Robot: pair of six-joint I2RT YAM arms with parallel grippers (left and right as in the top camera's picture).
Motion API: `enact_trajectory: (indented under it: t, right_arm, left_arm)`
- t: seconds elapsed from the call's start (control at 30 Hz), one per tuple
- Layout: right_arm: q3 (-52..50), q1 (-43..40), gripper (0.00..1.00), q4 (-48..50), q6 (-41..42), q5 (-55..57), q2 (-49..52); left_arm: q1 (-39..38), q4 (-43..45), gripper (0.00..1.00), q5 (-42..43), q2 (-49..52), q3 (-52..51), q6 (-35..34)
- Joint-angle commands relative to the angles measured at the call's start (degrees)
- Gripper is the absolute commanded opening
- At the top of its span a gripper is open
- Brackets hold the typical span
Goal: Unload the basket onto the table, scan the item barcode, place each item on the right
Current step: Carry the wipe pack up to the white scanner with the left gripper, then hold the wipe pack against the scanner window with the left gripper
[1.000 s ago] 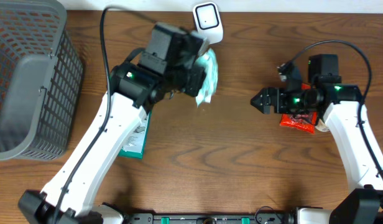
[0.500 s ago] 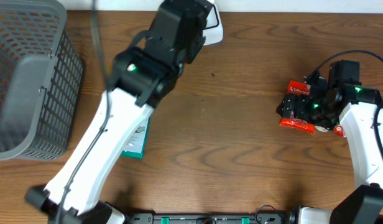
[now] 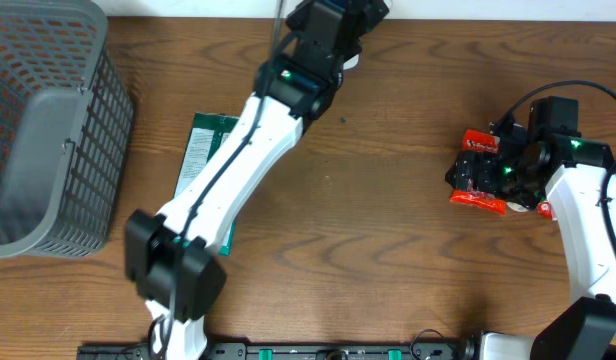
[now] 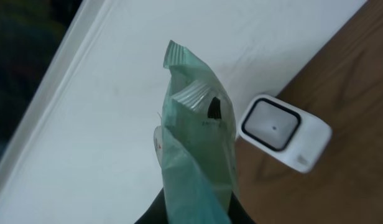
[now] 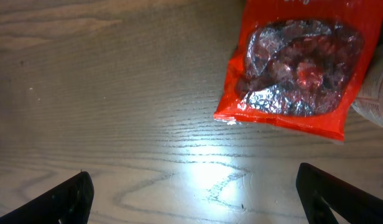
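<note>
The item, a teal plastic packet (image 4: 198,143), stands upright in the left wrist view with my left gripper (image 4: 194,213) shut on its lower end. The white barcode scanner (image 4: 285,130) lies just right of the packet on the wood, its dark window facing up. From overhead, my left gripper (image 3: 338,18) reaches to the table's back edge and hides the packet; only a sliver of the scanner (image 3: 354,58) shows. My right gripper (image 5: 198,199) is open and empty over bare wood, with a red foil packet (image 5: 297,68) just beyond it.
A grey mesh basket (image 3: 48,130) fills the left side. A green box (image 3: 203,160) lies flat beside the left arm. The red foil packet (image 3: 478,198) sits under my right gripper (image 3: 475,170), with a pale round object (image 5: 375,93) at its right edge.
My left arm has swung up and back to the far edge with the teal packet, uncovering the green box. My right gripper drew back to the right over the red packet, then held still.
</note>
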Motion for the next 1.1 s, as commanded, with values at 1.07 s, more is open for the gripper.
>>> enact_trajectory:
  t: [1.07]
  right_arm:
    - [0.17,-0.42,0.99,-0.07,0.35,0.31,-1.18]
  left_arm:
    - [9.01,43.15,0.07,26.51,29.46,0.52,19.34]
